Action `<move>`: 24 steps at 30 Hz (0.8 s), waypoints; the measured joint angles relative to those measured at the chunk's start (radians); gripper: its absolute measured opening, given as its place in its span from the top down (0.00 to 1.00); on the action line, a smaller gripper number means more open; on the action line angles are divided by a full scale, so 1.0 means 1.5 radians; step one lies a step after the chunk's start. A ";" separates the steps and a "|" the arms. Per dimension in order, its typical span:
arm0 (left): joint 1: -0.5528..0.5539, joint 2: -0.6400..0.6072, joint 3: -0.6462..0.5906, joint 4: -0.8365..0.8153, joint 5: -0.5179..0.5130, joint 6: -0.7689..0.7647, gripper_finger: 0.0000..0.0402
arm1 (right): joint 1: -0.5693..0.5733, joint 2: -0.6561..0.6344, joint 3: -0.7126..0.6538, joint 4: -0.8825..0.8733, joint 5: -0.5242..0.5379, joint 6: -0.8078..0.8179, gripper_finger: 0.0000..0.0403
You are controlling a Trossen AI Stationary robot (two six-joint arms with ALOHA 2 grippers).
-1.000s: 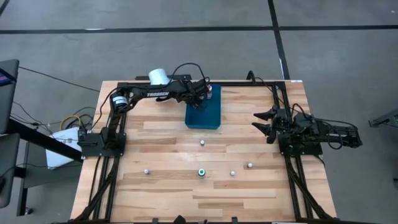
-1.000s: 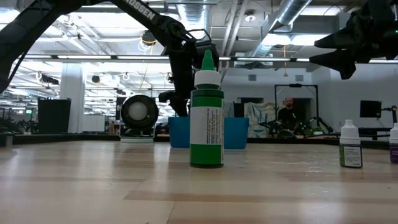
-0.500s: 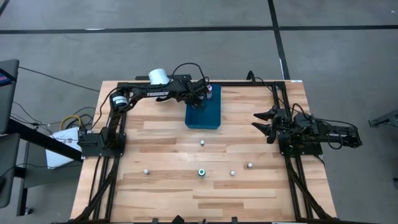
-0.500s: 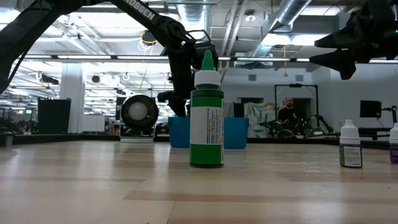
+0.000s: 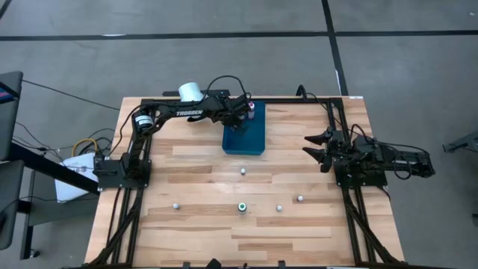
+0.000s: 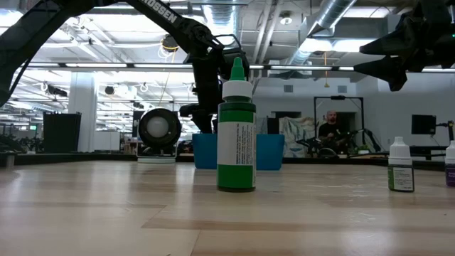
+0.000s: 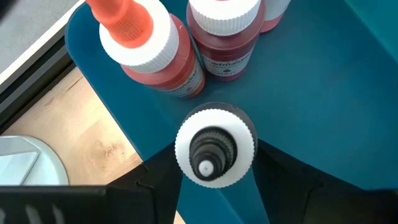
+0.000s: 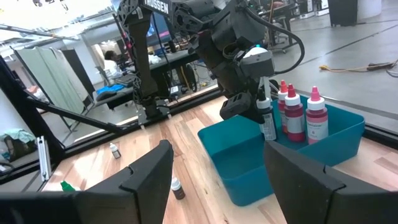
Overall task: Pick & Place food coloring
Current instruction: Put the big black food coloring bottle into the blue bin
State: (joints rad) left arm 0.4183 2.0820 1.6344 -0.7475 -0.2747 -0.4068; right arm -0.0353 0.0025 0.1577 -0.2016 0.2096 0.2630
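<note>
- Nothing shifted against the frames a second and half a second back: both arms and every bottle in the same places.
- Left gripper (image 5: 243,113) reaching over the far end of the blue tray (image 5: 254,142) at the table's far edge, fingers (image 7: 155,180) closed on a dark-tipped bottle (image 7: 214,148) with a white ribbed cap.
- Held bottle upright, long axis vertical, tip pointing up toward the wrist camera, body down inside the tray; contact with the tray floor not discernible.
- Just beyond it in the tray, three more standing upright at the far end: an orange-tipped bottle (image 7: 148,46), a red bottle (image 7: 225,34), and a pink one (image 7: 273,12) partly cut off.
- Right gripper (image 5: 317,149) hovering at the table's right side, well apart from the tray, fingers spread wide, holding nothing.
- Green bottle (image 6: 236,128) upright on the near middle of the table, tip up.
- Four small bottles loose around it, all apparently upright: one between it and the tray (image 5: 243,171), one left (image 5: 175,204), two right (image 5: 279,208) (image 5: 300,199).
- White cylinder (image 5: 190,91) at the far-left corner, beside the left arm.
</note>
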 joint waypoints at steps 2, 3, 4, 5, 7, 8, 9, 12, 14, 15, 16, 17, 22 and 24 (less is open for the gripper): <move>0.000 0.000 0.000 0.000 0.000 0.000 0.55 | 0.000 0.000 0.000 0.000 0.000 0.000 0.41; 0.000 0.000 0.000 0.000 0.000 0.000 0.55 | 0.000 0.000 0.000 0.000 0.000 0.000 0.41; 0.000 0.000 0.000 0.000 0.000 0.000 0.55 | 0.000 0.000 0.000 0.000 0.000 0.000 0.41; 0.000 0.000 0.000 0.000 0.000 0.000 0.55 | 0.000 0.000 0.000 0.000 0.000 0.000 0.41; 0.000 0.000 0.000 0.000 0.001 0.000 0.55 | 0.000 0.000 0.000 0.000 0.000 0.000 0.41; 0.000 0.000 0.000 0.000 0.001 0.000 0.55 | 0.000 0.000 0.000 0.000 0.000 0.001 0.41; 0.000 0.000 0.000 0.000 0.001 0.000 0.55 | 0.000 0.000 0.000 0.000 0.000 0.001 0.41; 0.000 0.000 0.000 0.000 0.004 0.000 0.55 | 0.000 0.000 0.000 0.000 0.000 0.001 0.41; 0.000 0.000 0.000 0.000 0.004 0.001 0.55 | 0.000 0.000 0.000 0.000 0.000 0.001 0.41; 0.000 0.000 0.000 0.000 0.003 0.001 0.55 | 0.000 0.000 0.000 0.000 0.000 0.001 0.41; 0.000 0.000 0.000 0.000 0.001 0.000 0.55 | 0.000 0.000 0.000 0.000 0.000 0.001 0.41; 0.000 0.000 0.000 0.000 0.001 0.000 0.55 | 0.000 0.000 0.000 0.000 0.000 0.001 0.41; 0.000 -0.001 0.000 -0.001 -0.009 0.006 0.55 | 0.000 0.000 0.000 0.000 0.000 0.001 0.41; 0.000 -0.001 0.000 -0.001 -0.014 0.018 0.55 | 0.000 0.000 0.000 0.000 0.001 0.001 0.41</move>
State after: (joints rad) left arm 0.4183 2.0811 1.6344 -0.7492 -0.2954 -0.3792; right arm -0.0354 0.0025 0.1574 -0.2016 0.2104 0.2638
